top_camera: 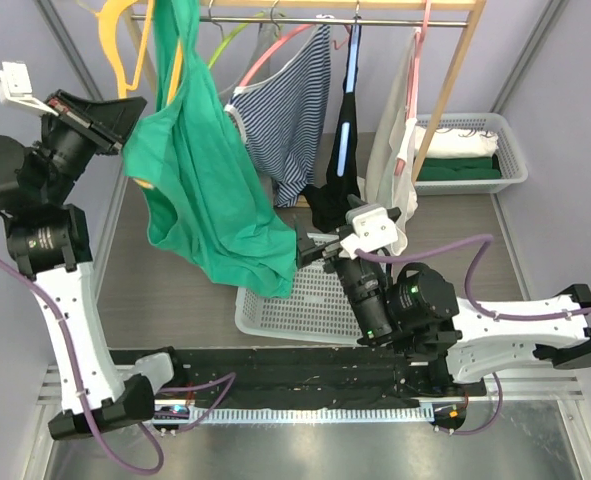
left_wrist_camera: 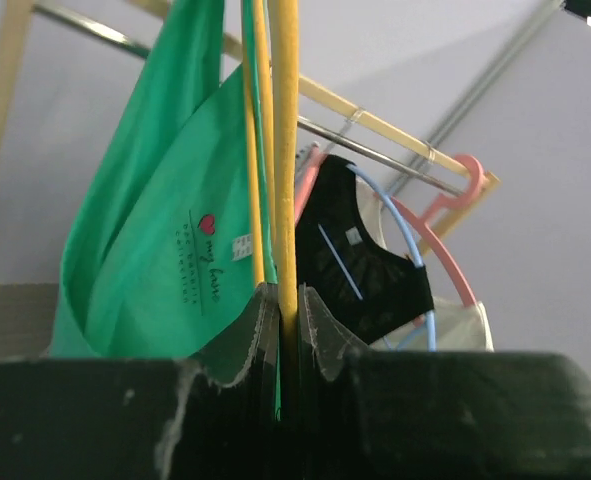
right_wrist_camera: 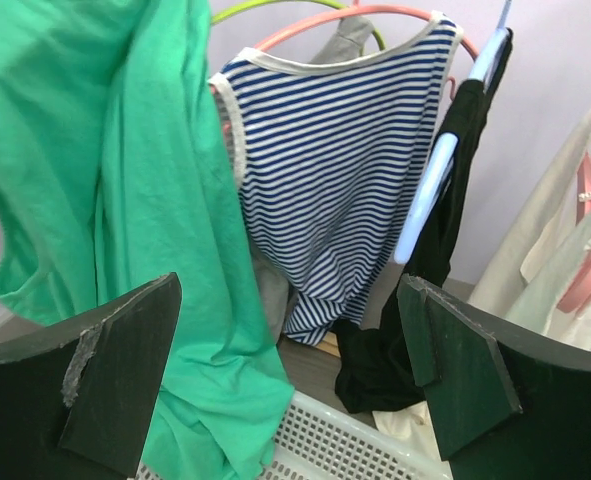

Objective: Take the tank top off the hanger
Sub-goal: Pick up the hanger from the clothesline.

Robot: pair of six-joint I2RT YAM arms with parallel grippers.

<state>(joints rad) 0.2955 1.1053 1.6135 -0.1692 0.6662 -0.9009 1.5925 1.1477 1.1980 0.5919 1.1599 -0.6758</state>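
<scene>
the left pincer [left_wrist_camera: 287, 335] is clamped on the yellow hanger [left_wrist_camera: 285, 150], which carries the green tank top [top_camera: 200, 190]. the garment drapes down just left of a striped top [top_camera: 295, 110]. the right pincer [right_wrist_camera: 290, 370] gapes wide beside its lower hem, over a white basket [top_camera: 315, 300].

Tank top [top_camera: 205, 190] on hanger [left_wrist_camera: 285, 150], near basket [top_camera: 315, 300]

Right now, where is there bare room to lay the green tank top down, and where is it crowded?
The white basket below the green tank top shows a bare bottom, bordered by the right gripper. The wooden floor between the left arm and that basket is free. Crowded: the rail with the striped top and black top, and the far basket holding folded clothes.
</scene>
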